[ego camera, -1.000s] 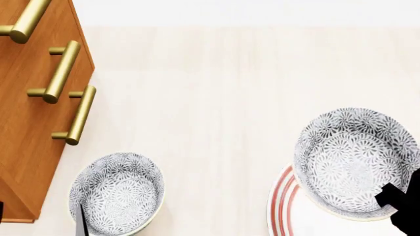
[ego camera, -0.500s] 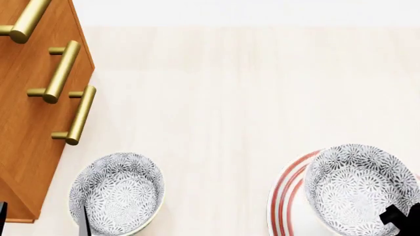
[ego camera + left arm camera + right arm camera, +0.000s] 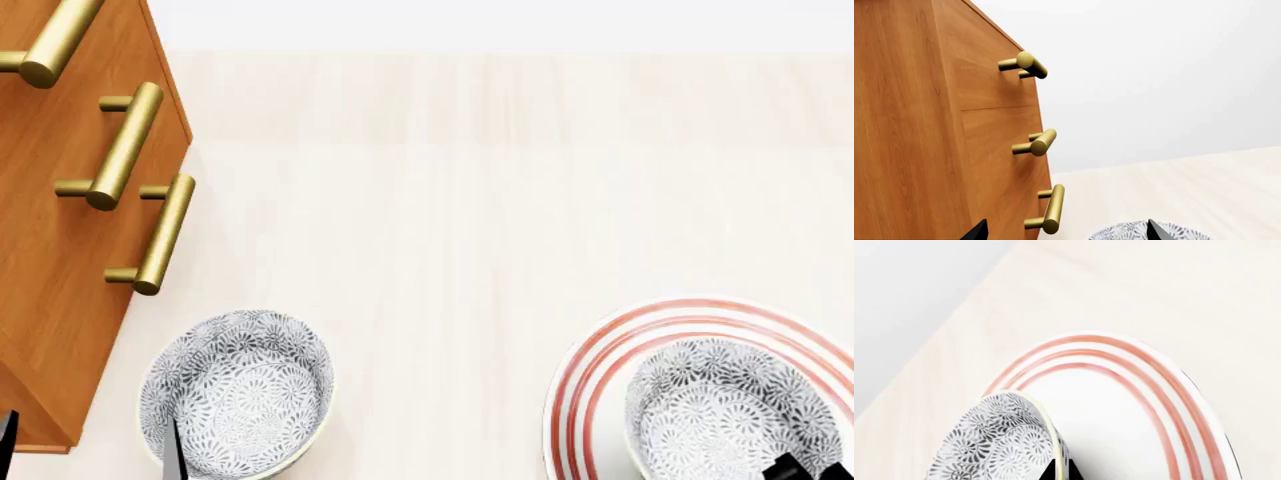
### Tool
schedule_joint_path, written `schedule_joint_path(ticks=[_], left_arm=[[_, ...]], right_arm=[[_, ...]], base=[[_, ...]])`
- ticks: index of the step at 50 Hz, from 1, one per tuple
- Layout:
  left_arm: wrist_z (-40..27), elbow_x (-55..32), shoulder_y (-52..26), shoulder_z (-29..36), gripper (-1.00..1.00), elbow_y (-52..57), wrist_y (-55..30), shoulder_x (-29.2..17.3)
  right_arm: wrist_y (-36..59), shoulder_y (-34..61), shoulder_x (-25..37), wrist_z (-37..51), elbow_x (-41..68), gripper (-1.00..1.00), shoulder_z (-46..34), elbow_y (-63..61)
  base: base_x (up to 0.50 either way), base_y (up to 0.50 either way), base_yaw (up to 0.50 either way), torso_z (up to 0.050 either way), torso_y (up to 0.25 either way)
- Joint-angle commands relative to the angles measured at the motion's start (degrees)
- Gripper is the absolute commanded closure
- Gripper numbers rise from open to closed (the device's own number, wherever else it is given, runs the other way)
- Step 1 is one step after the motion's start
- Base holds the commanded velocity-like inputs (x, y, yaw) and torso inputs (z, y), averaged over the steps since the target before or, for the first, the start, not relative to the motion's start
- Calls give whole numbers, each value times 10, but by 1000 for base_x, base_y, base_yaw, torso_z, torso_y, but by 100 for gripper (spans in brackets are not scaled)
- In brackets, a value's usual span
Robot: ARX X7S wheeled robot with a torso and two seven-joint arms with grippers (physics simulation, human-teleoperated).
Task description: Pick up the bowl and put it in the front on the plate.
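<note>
The bowl (image 3: 721,412), white with a grey-blue floral pattern, sits within the red rings of the plate (image 3: 597,352) at the front right. My right gripper (image 3: 809,468) is shut on the bowl's near rim. In the right wrist view its two black fingertips (image 3: 1048,472) pinch the bowl (image 3: 997,440) wall over the plate (image 3: 1121,405). Whether the bowl's base rests on the plate I cannot tell. My left gripper (image 3: 1067,233) is open, next to the cabinet at the front left.
A look-alike bowl (image 3: 240,388) stands at the front left, with one left fingertip (image 3: 174,452) over its rim. A wooden cabinet (image 3: 54,250) with brass bar handles (image 3: 163,235) fills the left side. Pale wooden counter (image 3: 454,200) runs back to a white wall.
The right gripper has brought the bowl toward the front and down inside the plate's rings, so more of the plate's far rim shows. The left arm and left bowl have barely moved.
</note>
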Motion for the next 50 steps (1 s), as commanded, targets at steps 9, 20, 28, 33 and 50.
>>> schedule_joint_path(ticks=[9, 20, 28, 33, 50], left_arm=[[7, 7, 0, -5, -100, -1, 11, 4], [5, 4, 0, -4, -100, 2, 6, 3], [4, 2, -2, -3, -100, 0, 5, 3], [2, 2, -2, -3, -100, 0, 4, 2], [1, 3, -1, 3, -100, 2, 4, -1]], right_arm=[[-5, 15, -28, -35, -34, 100, -15, 43], [-2, 22, -34, -38, -40, 100, -29, 54], [-4, 22, -37, -42, -47, 100, -33, 66], [-5, 20, -33, -41, -63, 100, -36, 62], [-10, -15, 28, 32, -55, -100, 35, -10]], base=[[0, 0, 0, 0, 0], [0, 0, 0, 0, 0], [3, 0, 2, 0, 0], [3, 0, 3, 0, -4], [0, 0, 0, 0, -1]])
